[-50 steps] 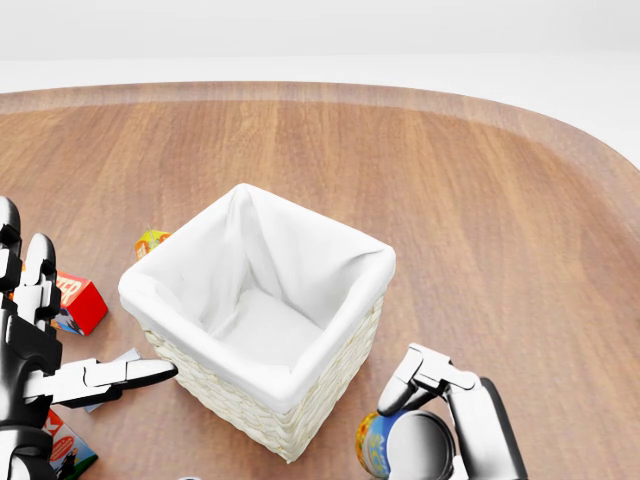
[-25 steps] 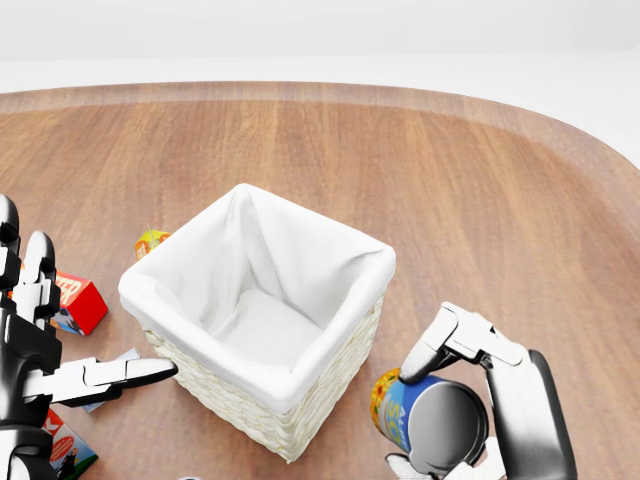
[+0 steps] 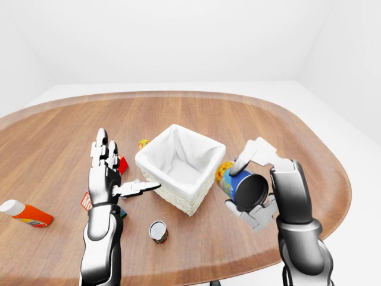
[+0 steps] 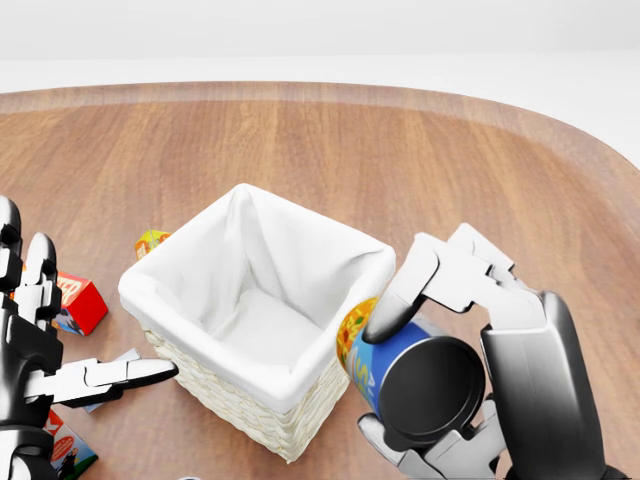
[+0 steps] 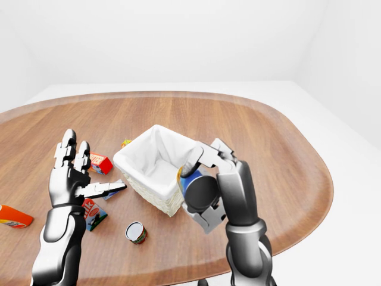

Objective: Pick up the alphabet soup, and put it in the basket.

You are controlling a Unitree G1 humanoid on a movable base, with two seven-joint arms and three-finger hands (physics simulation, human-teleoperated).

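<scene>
While your left hand [image 3: 104,176] hangs spread and empty, your right hand [image 4: 470,360] grips the soup [image 4: 395,370] tilted in the air, just right of the basket [image 4: 255,310]

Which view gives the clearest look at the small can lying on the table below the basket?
The left-eye view: the small can shows whole, apart from the basket. The right-eye view shows it too, further left beside the left hand. The head view cuts it off at its bottom edge.
</scene>
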